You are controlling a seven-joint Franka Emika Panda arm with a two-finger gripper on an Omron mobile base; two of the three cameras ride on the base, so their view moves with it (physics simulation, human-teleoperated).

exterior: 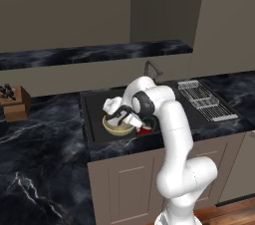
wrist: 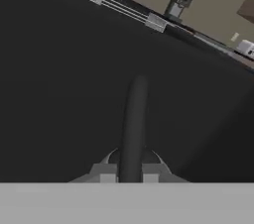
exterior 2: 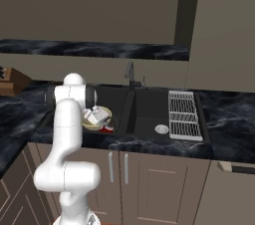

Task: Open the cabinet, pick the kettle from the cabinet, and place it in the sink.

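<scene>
Because the camera on the hand looks straight along it, I see that the two-finger gripper is pinched on a dark rounded bar, which I judge to be the black arched loop handle of the kettle; this bar runs away from the fingers, up the middle of that view, over the dark matte floor of the basin. In the left base view the gripper sits low at the left part of the dark rectangular recessed sink, and only a small piece of the glossy red dome-shaped kettle shows under the white wrist, just beside a cream-yellow round bowl that lies in the same basin. So the kettle is to the right of the hand, inside the sink already, and I think the coming move depends on whether its base touches the floor; this I cannot tell, because the arm hides it. From the right base view the red kettle is close against the bowl, so lowering may push the bowl. Further out, a silver wire rack lies across the right end of the sink, and the counter of black marbled stone surrounds all.
</scene>
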